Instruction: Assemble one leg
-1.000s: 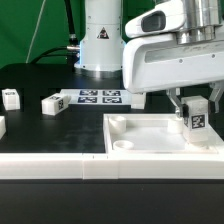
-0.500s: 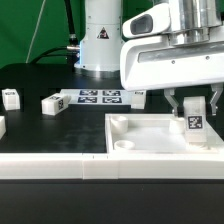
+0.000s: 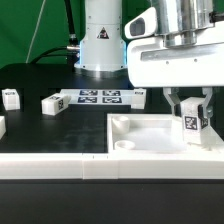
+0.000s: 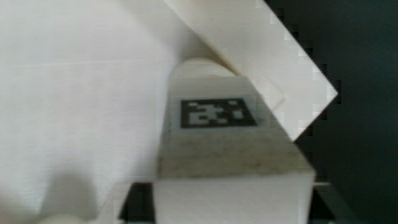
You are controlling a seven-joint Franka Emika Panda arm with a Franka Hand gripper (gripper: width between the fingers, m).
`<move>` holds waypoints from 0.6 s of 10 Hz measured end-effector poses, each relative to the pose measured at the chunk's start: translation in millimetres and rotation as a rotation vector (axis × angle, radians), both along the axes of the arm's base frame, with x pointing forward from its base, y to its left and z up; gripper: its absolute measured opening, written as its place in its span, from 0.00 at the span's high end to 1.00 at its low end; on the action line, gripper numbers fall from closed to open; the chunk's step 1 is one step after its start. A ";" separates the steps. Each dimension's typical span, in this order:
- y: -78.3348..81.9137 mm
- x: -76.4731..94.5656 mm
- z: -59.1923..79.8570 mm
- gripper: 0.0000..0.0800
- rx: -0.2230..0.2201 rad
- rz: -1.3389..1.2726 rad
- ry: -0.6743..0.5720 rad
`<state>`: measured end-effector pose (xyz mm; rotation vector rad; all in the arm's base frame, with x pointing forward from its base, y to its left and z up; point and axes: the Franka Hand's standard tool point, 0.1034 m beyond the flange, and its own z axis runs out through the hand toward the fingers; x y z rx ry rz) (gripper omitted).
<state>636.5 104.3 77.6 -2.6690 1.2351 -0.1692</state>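
Note:
My gripper (image 3: 191, 108) is shut on a leg (image 3: 192, 122), a chunky white post with a black-and-white tag facing the camera. It holds the leg upright over the near right corner of the large white square tray-like piece (image 3: 150, 135). In the wrist view the leg (image 4: 222, 140) fills the middle with its tag showing, against the tray's corner wall (image 4: 249, 45). Three more legs (image 3: 52, 103) (image 3: 10, 98) lie on the black table at the exterior view's left.
The marker board (image 3: 100, 97) lies behind the tray, near the robot base (image 3: 100, 40). Another white part (image 3: 137, 96) lies at the board's right end. A long white rail (image 3: 60, 165) runs along the table's front edge.
The gripper has turned about its vertical axis with the leg in it and shifted slightly to the exterior view's left. The leg stays at the tray's near right corner.

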 end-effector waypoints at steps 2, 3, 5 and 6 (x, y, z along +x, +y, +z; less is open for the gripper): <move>0.6 -2.8 -1.0 0.63 0.041 -0.279 0.042; 1.6 -3.7 -1.4 0.63 0.053 -0.378 0.056; 4.6 -5.2 -1.6 0.63 0.070 -0.516 0.077; 4.1 -5.3 -1.6 0.61 0.075 -0.529 0.079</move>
